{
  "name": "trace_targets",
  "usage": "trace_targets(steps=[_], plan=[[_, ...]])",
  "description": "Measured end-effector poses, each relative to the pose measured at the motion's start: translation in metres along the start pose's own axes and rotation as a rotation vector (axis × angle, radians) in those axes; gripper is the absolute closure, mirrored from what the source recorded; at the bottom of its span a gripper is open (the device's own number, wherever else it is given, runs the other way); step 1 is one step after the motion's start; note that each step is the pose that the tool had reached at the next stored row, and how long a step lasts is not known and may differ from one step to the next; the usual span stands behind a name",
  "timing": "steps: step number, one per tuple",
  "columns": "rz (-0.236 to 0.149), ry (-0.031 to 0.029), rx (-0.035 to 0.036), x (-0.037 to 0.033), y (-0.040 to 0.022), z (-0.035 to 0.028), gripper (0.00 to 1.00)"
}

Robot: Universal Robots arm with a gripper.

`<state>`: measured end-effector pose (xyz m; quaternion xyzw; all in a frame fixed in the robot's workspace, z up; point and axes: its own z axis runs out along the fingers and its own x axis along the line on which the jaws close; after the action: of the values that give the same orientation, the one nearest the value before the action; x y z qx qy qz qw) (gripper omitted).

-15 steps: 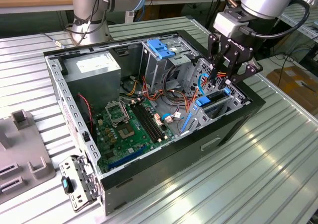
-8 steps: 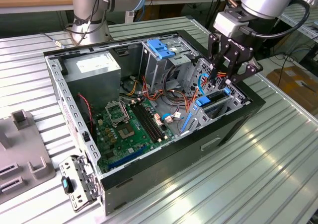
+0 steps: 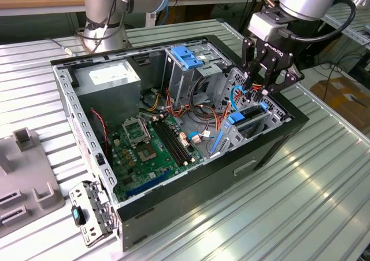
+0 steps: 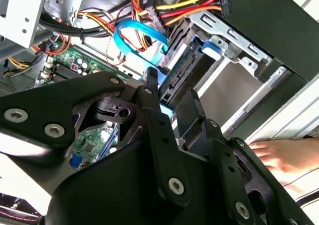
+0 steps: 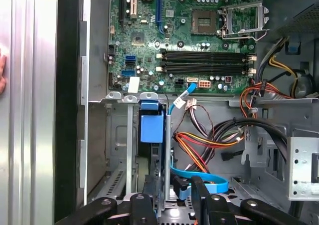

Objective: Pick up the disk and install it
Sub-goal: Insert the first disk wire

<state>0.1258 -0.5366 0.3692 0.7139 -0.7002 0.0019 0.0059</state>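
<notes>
1 disk (image 5: 151,129): stood on edge in case (image 3: 191,186) bay (image 5: 115,135), likely aligned for sliding home. 1 claw (image 3: 261,89): hung just above disk, fingers spread, gripping nothing.

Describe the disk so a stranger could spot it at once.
Find the open computer case on the ribbed metal table. At its end on the exterior view's right, under the gripper, the disk sits in a bay: a flat slab edged in light-blue plastic, unlike the thin blue cables.
</notes>
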Motion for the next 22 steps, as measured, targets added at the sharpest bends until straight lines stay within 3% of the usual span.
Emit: trace_targets(steps=[6, 21, 22], plan=[[0.0, 0.0051, -0.0001, -0.0026, -0.0054, 0.0064, 0.58], [0.0, 0.0052, -0.0001, -0.0026, -0.0055, 0.0071, 0.59], [0.0, 0.0051, -0.0001, -0.0026, -0.0055, 0.0072, 0.78]])
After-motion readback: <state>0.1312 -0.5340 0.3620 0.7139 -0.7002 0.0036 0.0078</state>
